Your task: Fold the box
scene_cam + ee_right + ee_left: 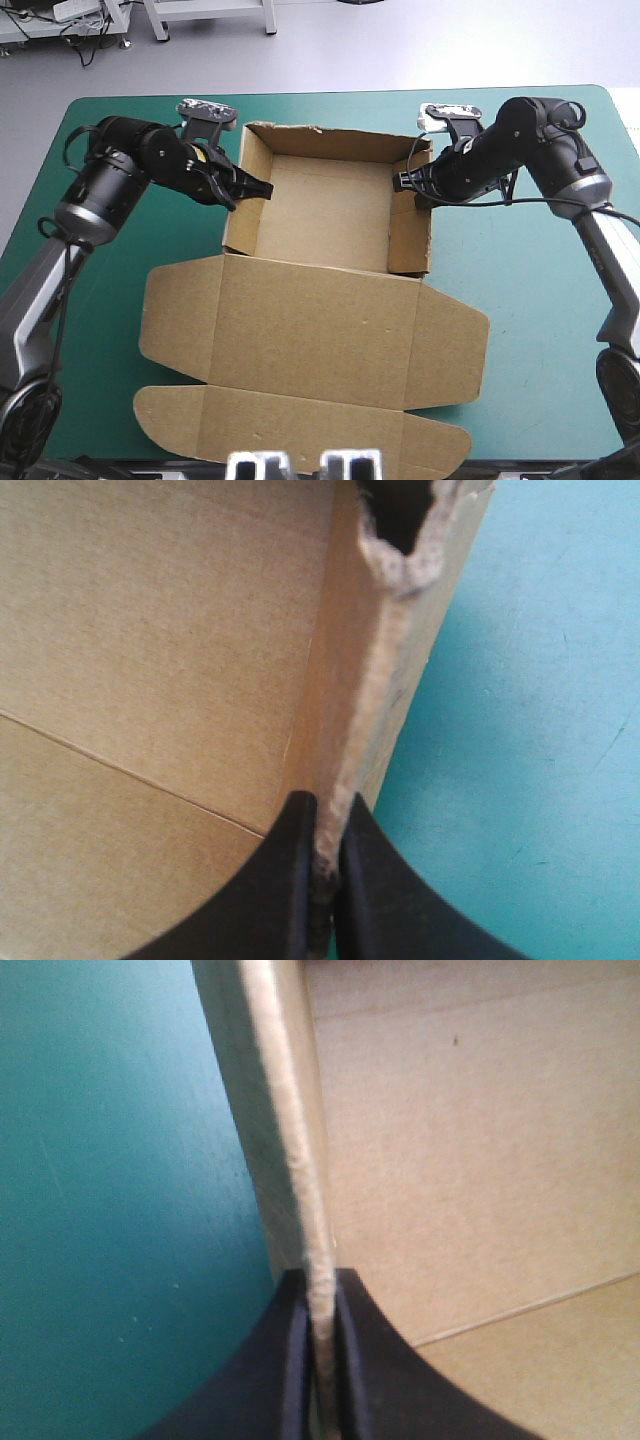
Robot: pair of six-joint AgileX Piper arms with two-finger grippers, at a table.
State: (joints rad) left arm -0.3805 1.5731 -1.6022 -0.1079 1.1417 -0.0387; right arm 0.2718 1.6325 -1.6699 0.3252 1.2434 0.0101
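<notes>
Left gripper (252, 187): clenched on the box's left wall, board edge pinched between its black fingers.

Box (330, 215): mid-table on the teal-green cover (530, 330), an open tray with walls raised and lid flat toward the near edge.

Right gripper (402, 181): clamped on the right wall.

Judgement: hold both walls upright and press evenly so the tucked board seats.

Wrist views show each pinch close up, and a frayed notch (405, 540) ahead of the right gripper. Only the high view shows most of the lid.
</notes>
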